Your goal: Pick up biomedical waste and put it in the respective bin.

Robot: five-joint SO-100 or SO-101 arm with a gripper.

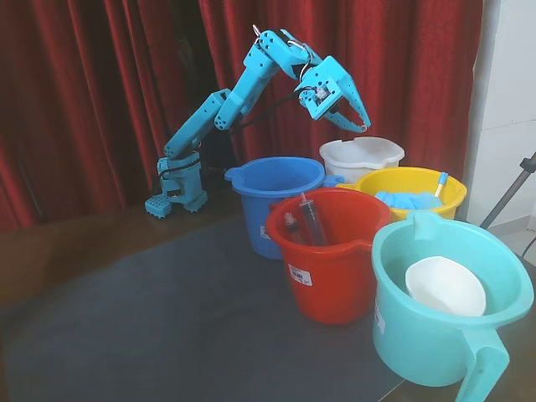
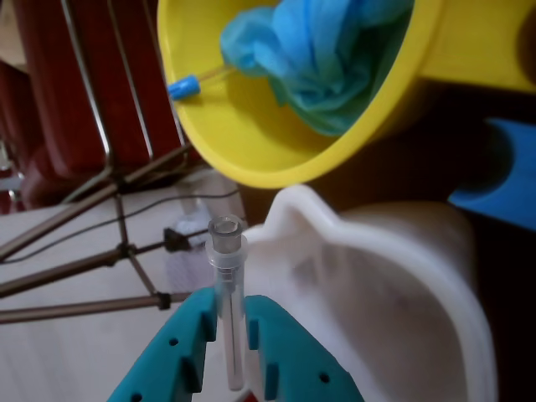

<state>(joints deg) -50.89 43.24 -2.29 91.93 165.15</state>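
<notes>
The biomedical waste [image 2: 229, 318] is a thin clear stick with a small cylindrical cap on its far end, pinched lengthwise in the teal hand [image 2: 228, 352], up over the white bucket's [image 2: 435, 285] rim.

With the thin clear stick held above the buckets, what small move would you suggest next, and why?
Probably shift slightly inward over the white bucket before opening: in the wrist view the gripper grips the clear stick beside that bucket's rim, partly over the floor.
</notes>
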